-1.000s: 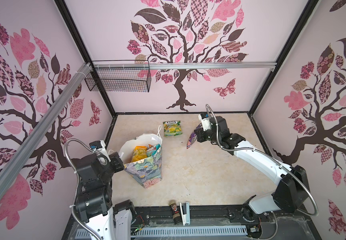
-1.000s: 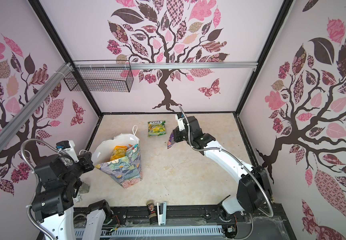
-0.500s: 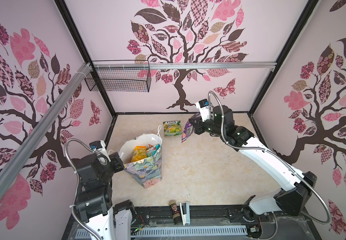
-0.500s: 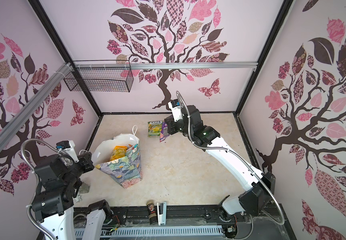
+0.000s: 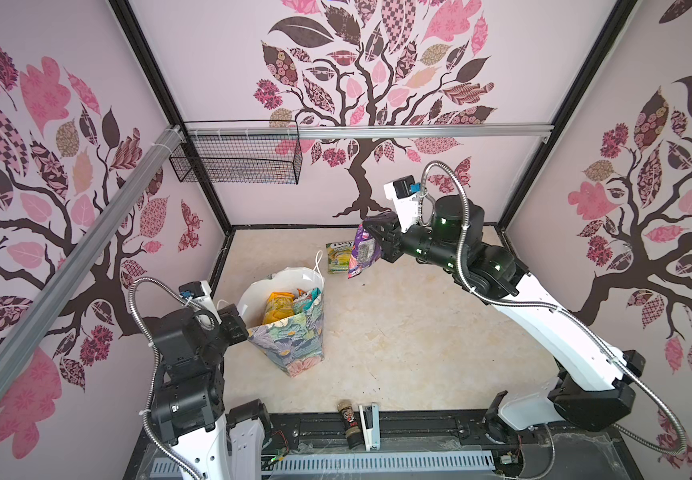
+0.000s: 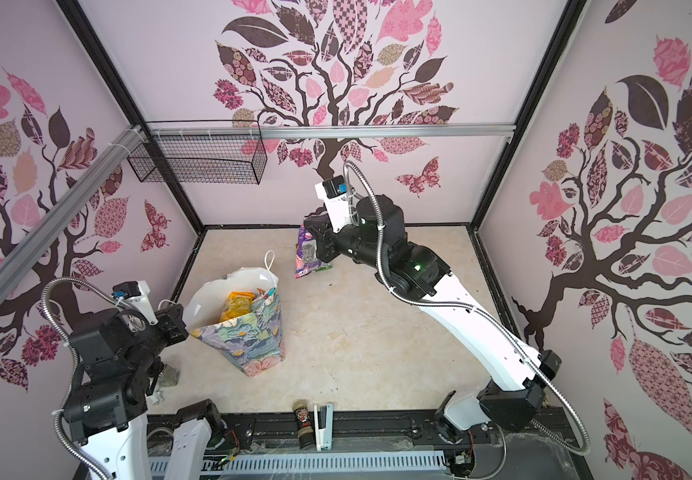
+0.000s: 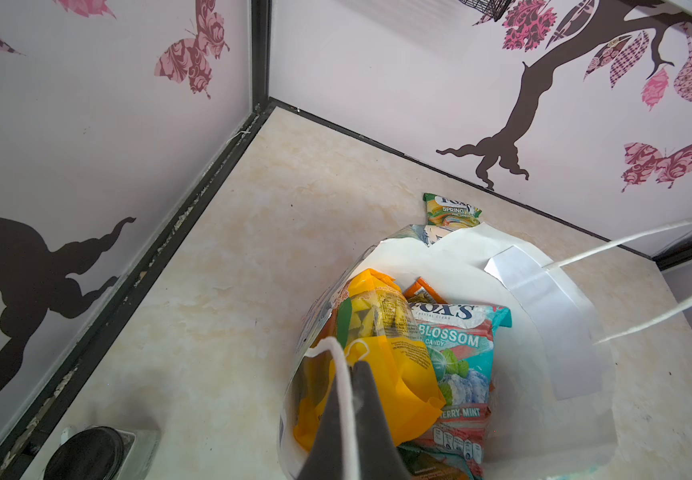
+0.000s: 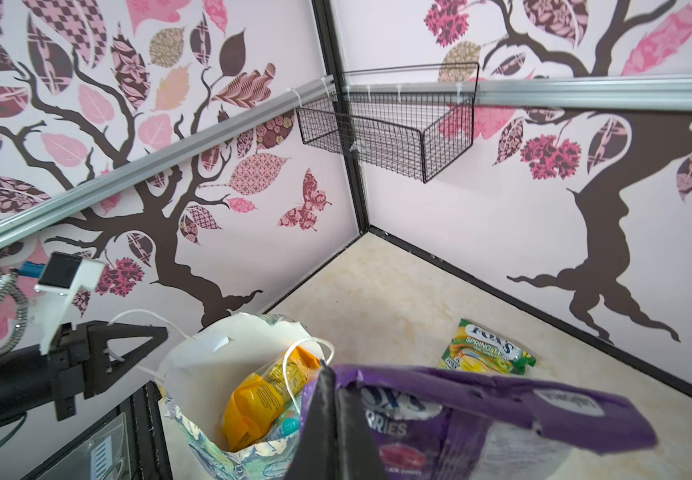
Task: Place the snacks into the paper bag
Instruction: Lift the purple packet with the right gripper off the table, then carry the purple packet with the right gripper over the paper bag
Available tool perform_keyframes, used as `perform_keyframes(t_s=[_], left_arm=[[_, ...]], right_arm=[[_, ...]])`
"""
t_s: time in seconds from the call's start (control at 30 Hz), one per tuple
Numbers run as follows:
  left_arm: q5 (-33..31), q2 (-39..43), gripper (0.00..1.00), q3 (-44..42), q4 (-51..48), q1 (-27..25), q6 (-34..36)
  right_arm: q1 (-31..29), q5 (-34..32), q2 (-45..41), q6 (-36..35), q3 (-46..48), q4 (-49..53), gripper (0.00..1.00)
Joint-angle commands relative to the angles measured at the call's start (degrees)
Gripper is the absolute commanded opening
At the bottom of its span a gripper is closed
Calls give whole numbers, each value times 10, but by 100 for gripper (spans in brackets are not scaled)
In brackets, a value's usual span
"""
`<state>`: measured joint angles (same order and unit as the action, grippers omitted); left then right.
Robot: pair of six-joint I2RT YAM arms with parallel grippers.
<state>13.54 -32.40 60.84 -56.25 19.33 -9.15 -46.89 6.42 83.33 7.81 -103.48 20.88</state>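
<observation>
The floral paper bag [image 5: 290,340] [image 6: 244,340] stands open left of centre, with yellow [image 5: 279,307], teal [image 7: 456,353] and orange snacks inside. My left gripper [image 5: 239,322] [image 7: 350,365] is shut on the bag's white cord handle at its left rim. My right gripper [image 5: 373,232] [image 8: 329,370] is shut on the top edge of a purple snack packet [image 5: 360,253] [image 8: 502,415]. That packet hangs in the air toward the back, right of the bag. A green-yellow packet [image 5: 338,257] [image 8: 485,349] lies flat on the table behind it.
A dark spice jar [image 5: 348,422] and a white stapler [image 5: 369,424] lie at the front edge. A black wire basket [image 5: 236,162] hangs from the rail on the back wall. Walls close in on three sides.
My right gripper has risen with the purple packet and carried it left, toward the bag and in front of the green-yellow packet. The left arm and the bag have not moved.
</observation>
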Motion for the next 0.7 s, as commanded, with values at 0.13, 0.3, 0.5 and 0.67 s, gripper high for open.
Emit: perform_keyframes(t_s=[0.13, 0.3, 0.5, 0.67], left_arm=[[1, 4, 0, -5, 11, -2, 4], [-2, 6, 0, -5, 11, -2, 3], [-2, 8, 0, -5, 12, -3, 3], [-2, 8, 0, -5, 12, -3, 3]], right_arm=[[-40, -15, 48, -22, -106, 0, 0], [-76, 6, 88, -25, -180, 13, 0], [-110, 49, 154, -39, -286, 77, 0], [-138, 87, 200, -49, -343, 109, 0]])
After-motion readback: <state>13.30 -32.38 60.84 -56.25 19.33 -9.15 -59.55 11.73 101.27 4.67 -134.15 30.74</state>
